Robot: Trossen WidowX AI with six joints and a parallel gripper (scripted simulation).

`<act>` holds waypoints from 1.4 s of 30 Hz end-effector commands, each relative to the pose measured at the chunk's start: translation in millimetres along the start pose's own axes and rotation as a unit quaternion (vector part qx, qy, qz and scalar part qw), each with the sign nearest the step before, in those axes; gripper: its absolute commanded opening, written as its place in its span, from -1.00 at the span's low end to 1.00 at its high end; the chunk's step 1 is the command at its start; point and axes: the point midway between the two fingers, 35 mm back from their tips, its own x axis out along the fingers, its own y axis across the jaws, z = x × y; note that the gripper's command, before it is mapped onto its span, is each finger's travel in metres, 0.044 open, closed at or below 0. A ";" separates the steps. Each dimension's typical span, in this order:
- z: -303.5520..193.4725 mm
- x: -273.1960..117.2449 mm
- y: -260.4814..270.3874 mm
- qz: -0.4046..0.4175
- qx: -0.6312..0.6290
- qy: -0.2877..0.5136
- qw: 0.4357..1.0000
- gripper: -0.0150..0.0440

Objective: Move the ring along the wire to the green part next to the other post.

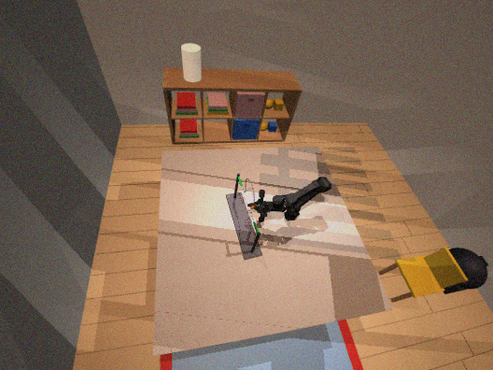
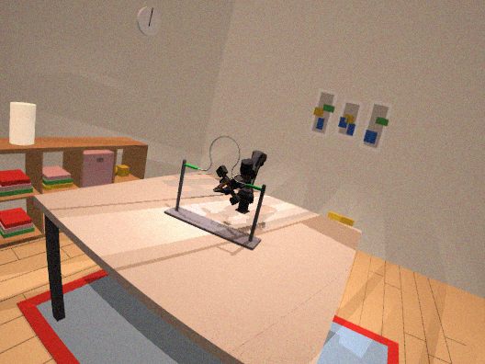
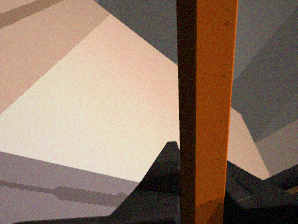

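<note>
My gripper is shut on the orange handle, which stands upright through the wrist view. It is beside the wire's lower stretch, between the two posts and nearer the near post with its green part. The far post has the other green part. The grey wire arches high between them. The ring is too small to make out by the gripper, so its place around the wire cannot be told. No wire shows in the wrist view.
The dark base plate joins both posts on the table. The arm reaches in from the side away from the exterior camera. A shelf and a yellow chair stand beyond the table.
</note>
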 end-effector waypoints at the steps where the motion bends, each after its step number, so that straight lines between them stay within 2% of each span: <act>1: -1.4 1.2 14.6 0.023 0.035 -0.007 0.999 -1.00; 25: 19.9 -19.9 85.7 0.137 0.245 0.018 0.960 -1.00; 42: 38.7 -33.9 111.3 0.171 0.308 0.026 0.936 -1.00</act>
